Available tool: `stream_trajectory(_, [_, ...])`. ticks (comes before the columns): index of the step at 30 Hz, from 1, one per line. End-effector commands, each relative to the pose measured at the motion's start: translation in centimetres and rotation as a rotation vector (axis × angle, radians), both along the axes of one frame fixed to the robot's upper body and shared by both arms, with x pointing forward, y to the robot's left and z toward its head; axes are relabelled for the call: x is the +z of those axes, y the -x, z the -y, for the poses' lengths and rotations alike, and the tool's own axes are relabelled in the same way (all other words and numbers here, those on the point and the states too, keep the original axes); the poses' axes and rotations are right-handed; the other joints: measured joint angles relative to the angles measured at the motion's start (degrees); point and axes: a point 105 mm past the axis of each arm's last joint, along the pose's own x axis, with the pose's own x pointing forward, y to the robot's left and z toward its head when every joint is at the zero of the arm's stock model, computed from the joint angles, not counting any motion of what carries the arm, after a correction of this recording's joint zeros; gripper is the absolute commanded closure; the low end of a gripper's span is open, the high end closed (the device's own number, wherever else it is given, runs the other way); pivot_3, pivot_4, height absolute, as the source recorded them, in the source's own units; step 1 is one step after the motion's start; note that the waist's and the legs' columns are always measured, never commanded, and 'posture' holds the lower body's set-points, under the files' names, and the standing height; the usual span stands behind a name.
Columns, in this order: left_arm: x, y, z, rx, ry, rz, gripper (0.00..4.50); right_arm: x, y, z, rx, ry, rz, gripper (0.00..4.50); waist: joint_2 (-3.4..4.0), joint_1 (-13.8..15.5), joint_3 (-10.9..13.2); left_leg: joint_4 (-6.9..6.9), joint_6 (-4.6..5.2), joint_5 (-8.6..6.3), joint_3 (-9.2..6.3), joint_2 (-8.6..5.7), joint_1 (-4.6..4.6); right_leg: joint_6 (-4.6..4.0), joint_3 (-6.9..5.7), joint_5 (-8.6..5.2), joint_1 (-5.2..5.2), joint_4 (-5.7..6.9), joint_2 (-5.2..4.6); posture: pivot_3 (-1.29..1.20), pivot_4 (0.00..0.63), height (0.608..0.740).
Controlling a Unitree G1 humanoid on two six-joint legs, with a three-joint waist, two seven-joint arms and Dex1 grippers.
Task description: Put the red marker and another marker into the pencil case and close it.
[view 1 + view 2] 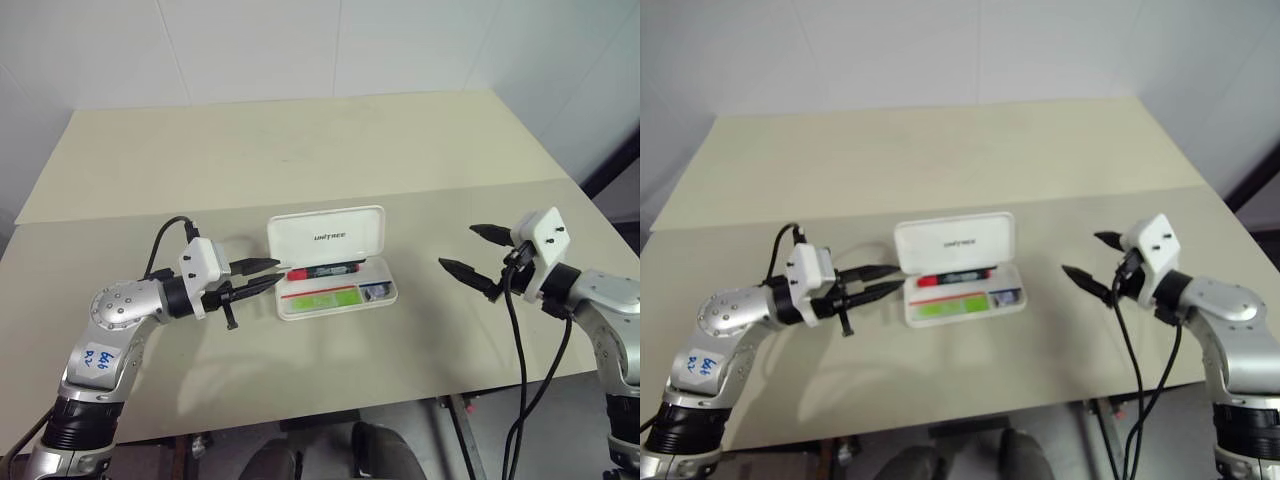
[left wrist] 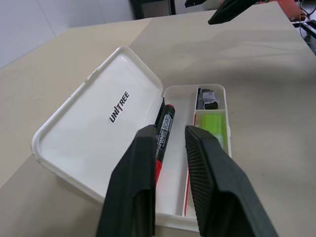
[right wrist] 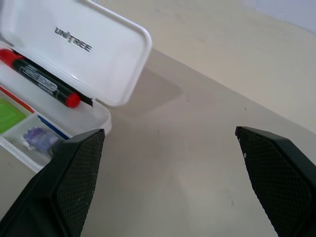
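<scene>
Pencil case (image 1: 331, 262) is sitting mid-bench, lid standing open. Red marker (image 1: 325, 270) and lime-green marker (image 1: 322, 298) are lying inside, a small grey block (image 1: 375, 290) alongside. Left hand (image 1: 272, 274), fingers narrowed and gripping nothing, is waiting at the case's end; right hand (image 1: 470, 248) is hanging wide, well apart. Closing step: best pushing the lid's top edge over evenly.

Both head eyes look steeply down over the beige bench (image 1: 300, 150), while each wrist camera closely faces the open white plastic pencil case (image 2: 98, 123) from opposite sides.
</scene>
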Motion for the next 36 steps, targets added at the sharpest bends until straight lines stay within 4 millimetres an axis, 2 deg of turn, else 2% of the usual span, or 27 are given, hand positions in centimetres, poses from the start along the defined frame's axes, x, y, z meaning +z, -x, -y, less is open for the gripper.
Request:
stream_trajectory(1, [0.9,-0.2,-0.9,0.047,0.014,0.036,2.14,0.9,0.1,-1.2,0.051,-0.006,0.031,0.0,0.0,0.1,0.0,-0.01,0.0,0.0,-0.01,0.01,0.01,0.0,0.0,0.0,0.0,0.01,0.01,0.0,0.15,0.74])
stream_trajectory(5, [0.8,0.0,-1.4,0.073,-0.003,0.063,0.78,0.6,-0.1,-1.9,0.078,-0.013,0.021,0.0,0.0,0.1,0.0,-0.05,0.01,0.0,-0.06,0.0,0.0,0.0,-0.05,0.01,-0.04,0.03,0.0,0.0,0.15,0.74])
stream_trajectory(8, [0.8,0.2,-1.6,0.076,0.004,0.069,1.2,0.5,-0.4,-2.1,0.088,-0.012,0.016,0.0,0.03,0.0,0.0,-0.07,0.02,-0.01,-0.04,-0.02,0.0,-0.01,-0.09,0.01,-0.08,0.02,-0.01,0.0,0.15,0.74])
stream_trajectory(11, [0.7,0.1,-2.3,0.102,0.005,0.066,2.21,0.5,-0.6,-2.5,0.109,-0.005,0.015,0.0,0.03,0.0,0.0,-0.08,0.04,-0.02,-0.04,-0.03,-0.01,-0.01,-0.09,0.01,-0.08,0.0,-0.01,0.0,0.15,0.74])
stream_trajectory(17, [0.9,-0.9,-4.9,0.23,0.026,0.077,4.34,0.7,-1.0,-2.6,0.139,0.018,0.022,0.0,0.03,0.0,0.0,-0.09,0.04,-0.02,-0.02,0.0,-0.01,-0.01,-0.09,0.01,-0.08,-0.03,0.0,0.0,0.15,0.74])
stream_trajectory(20, [1.0,-1.3,-5.7,0.277,0.037,0.09,4.45,0.8,-1.1,-2.6,0.148,0.025,0.024,0.0,0.01,0.1,0.0,-0.07,0.04,-0.02,-0.01,-0.01,0.0,-0.01,-0.09,0.01,-0.07,-0.02,0.0,0.0,0.15,0.74])
stream_trajectory(24, [0.9,-3.1,-7.9,0.461,0.084,0.082,4.45,1.1,-1.1,-2.2,0.161,0.041,0.05,0.0,0.01,0.1,0.0,-0.05,0.05,-0.02,-0.03,-0.02,0.0,0.0,-0.09,0.04,-0.07,0.01,0.0,0.0,0.15,0.74])
stream_trajectory(28, [0.0,-4.7,-8.4,0.547,0.092,0.031,4.45,0.6,-0.8,-2.0,0.184,0.085,0.046,0.0,0.02,0.1,0.0,-0.05,0.05,-0.02,-0.04,-0.03,0.0,0.01,-0.11,0.05,-0.1,0.04,0.0,0.0,0.15,0.74])
stream_trajectory(31, [-0.3,-6.0,-8.1,0.584,0.123,-0.005,4.45,0.6,-0.9,-2.1,0.182,0.088,0.053,0.0,-0.01,0.0,0.0,-0.01,0.05,-0.02,-0.04,-0.04,0.0,0.02,-0.19,0.06,-0.09,0.06,-0.01,0.0,0.15,0.74])
stream_trajectory(36, [-0.5,-7.3,-6.5,0.58,0.174,-0.052,4.45,0.5,-0.8,-2.7,0.185,0.084,0.057,0.0,-0.02,0.0,0.0,0.08,0.05,-0.02,-0.03,-0.04,-0.01,0.03,-0.23,0.08,-0.09,0.09,-0.02,0.0,0.15,0.74])
